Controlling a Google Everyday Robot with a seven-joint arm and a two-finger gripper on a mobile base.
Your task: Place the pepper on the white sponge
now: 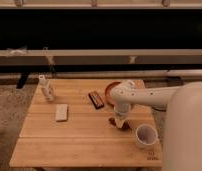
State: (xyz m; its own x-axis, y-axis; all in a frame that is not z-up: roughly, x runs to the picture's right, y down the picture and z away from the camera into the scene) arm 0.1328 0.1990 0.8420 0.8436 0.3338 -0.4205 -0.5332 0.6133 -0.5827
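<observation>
The pepper (125,125) is a small dark red-brown thing lying on the wooden table (74,137), right of centre, partly hidden by my gripper. My gripper (118,120) points down at the table right over the pepper's middle. The white sponge (61,112) is an off-white flat block lying on the left half of the table, well to the left of the gripper.
A flat dark bar (96,100) lies at the table's middle back. A red-brown bowl (112,93) sits behind the arm. A white cup (145,135) stands at the front right. A small white bottle (45,88) stands at the back left. My white arm fills the right side.
</observation>
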